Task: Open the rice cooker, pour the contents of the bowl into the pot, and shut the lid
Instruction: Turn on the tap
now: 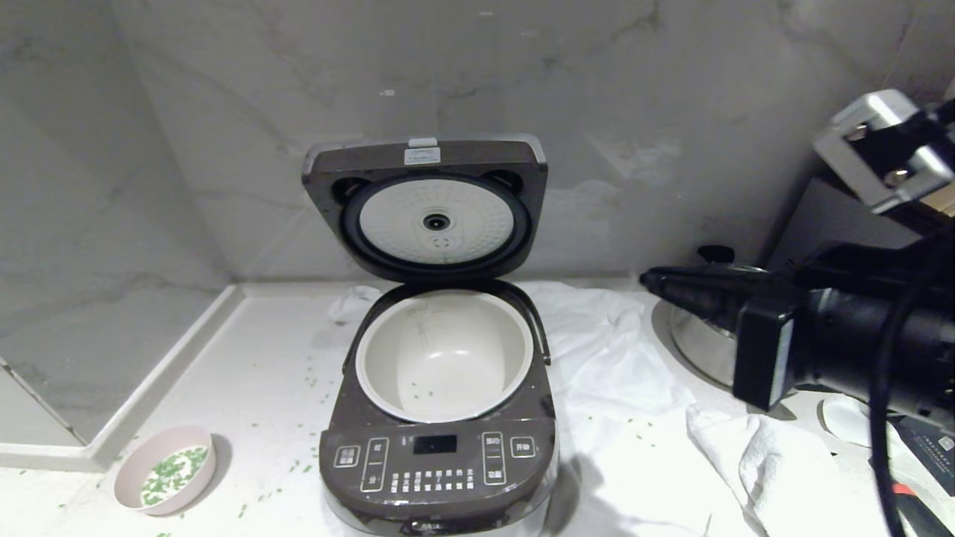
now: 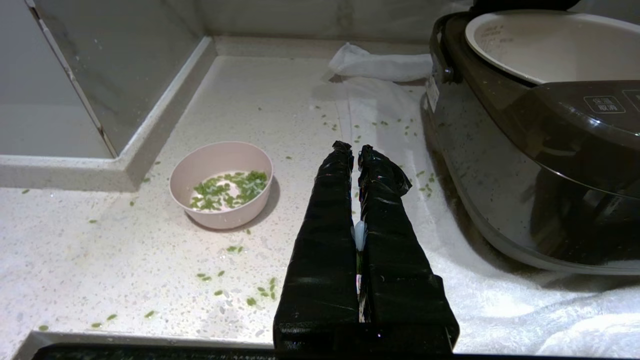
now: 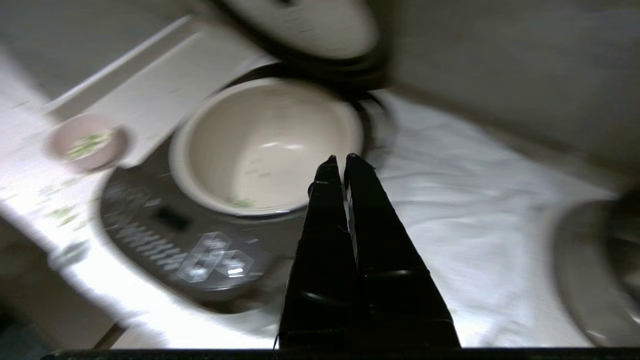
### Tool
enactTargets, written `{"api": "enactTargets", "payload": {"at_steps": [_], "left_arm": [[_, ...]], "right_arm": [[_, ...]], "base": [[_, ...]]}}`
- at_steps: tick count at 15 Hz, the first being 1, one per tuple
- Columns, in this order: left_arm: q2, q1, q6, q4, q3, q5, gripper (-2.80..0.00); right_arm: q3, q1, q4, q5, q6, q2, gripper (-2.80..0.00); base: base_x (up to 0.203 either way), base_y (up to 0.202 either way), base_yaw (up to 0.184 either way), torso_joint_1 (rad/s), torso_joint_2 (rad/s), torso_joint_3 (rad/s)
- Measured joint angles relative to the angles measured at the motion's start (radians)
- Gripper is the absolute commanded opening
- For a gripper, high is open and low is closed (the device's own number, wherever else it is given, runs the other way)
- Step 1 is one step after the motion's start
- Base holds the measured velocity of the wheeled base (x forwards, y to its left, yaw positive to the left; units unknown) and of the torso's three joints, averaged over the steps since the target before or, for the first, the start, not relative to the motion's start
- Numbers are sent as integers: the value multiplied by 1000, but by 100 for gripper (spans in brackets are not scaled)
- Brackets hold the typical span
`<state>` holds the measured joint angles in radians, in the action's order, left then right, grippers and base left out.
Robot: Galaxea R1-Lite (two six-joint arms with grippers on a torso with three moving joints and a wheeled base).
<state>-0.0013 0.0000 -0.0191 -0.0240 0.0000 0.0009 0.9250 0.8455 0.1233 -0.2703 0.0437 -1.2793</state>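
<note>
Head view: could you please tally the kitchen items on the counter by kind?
Rice cooker: 1
Bowl: 1
Steel pan: 1
White cloth: 1
Total: 4

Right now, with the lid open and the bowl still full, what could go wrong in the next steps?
1. The bowl is small and shallow; gripping or tilting it may spill more green bits, as many already lie on the counter.
2. The bowl sits left of the rice cooker; carrying it over the pot may knock the rim.
3. The white cloth lies under the cooker, which may slide when the lid is pushed shut.
</note>
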Motion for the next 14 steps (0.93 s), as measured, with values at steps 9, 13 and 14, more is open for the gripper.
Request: {"api": "enactTargets", "payload": {"at_steps": [9, 13, 14], "left_arm": [[0, 0, 0, 0, 0, 0, -280], [0, 1, 0, 0, 0, 0, -280], [0, 1, 0, 0, 0, 0, -280]], "right_arm": [[-191, -492, -28, -105, -199, 416, -280], [-257, -646, -66, -140, -249, 576, -280], [-264, -688, -90, -142, -250, 614, -280]], "base": [[0, 0, 0, 0, 0, 0], [0, 0, 0, 0, 0, 0], [0, 0, 0, 0, 0, 0]]}}
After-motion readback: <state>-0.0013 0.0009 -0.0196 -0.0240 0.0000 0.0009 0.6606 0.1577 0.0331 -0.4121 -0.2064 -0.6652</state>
